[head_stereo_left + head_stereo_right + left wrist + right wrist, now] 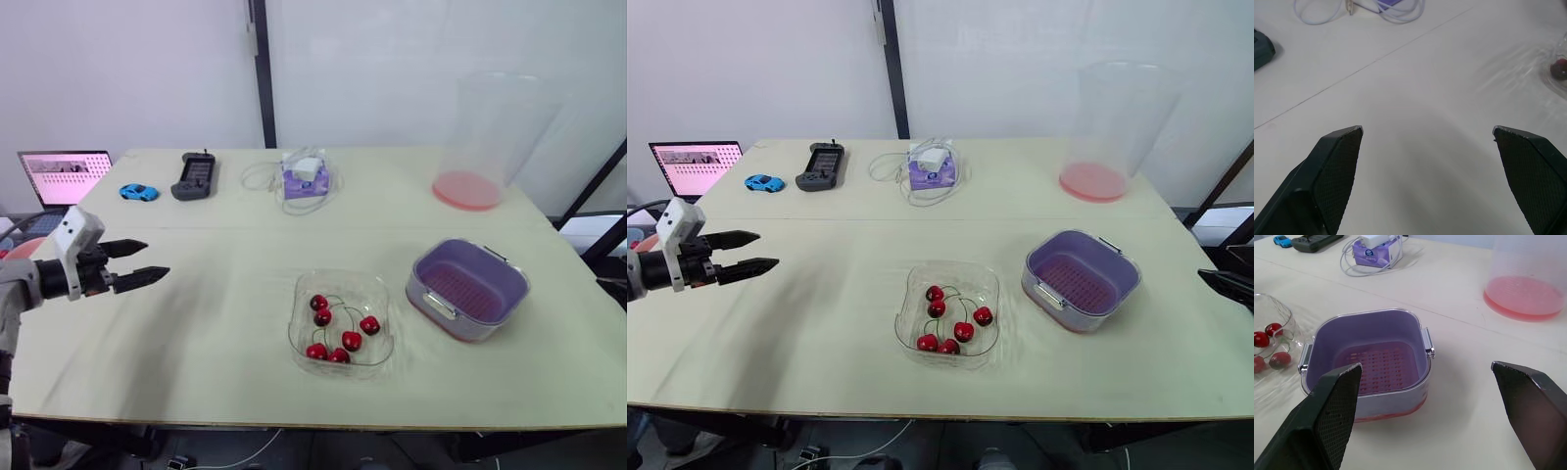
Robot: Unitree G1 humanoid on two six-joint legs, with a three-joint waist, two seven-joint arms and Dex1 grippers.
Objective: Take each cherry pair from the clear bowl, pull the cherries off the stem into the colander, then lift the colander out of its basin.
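A clear bowl (338,277) sits at the table's front centre and holds several red cherries (351,340) joined by green stems. To its right stands the purple colander (460,286), nested in its basin (1396,404). My left gripper (157,258) hovers open over the table's left side, well left of the bowl, with nothing between its fingers (1337,166). My right gripper (1426,364) is open wide and empty. It faces the colander from the right, a little short of it, and the bowl edge and cherries (1268,342) show beyond.
A tall clear cylinder (480,137) with a pink base stands at the back right. Along the back lie a purple box with a white charger and cable (306,176), a dark handheld controller (194,176) and a blue toy car (138,192). A laptop (64,176) sits far left.
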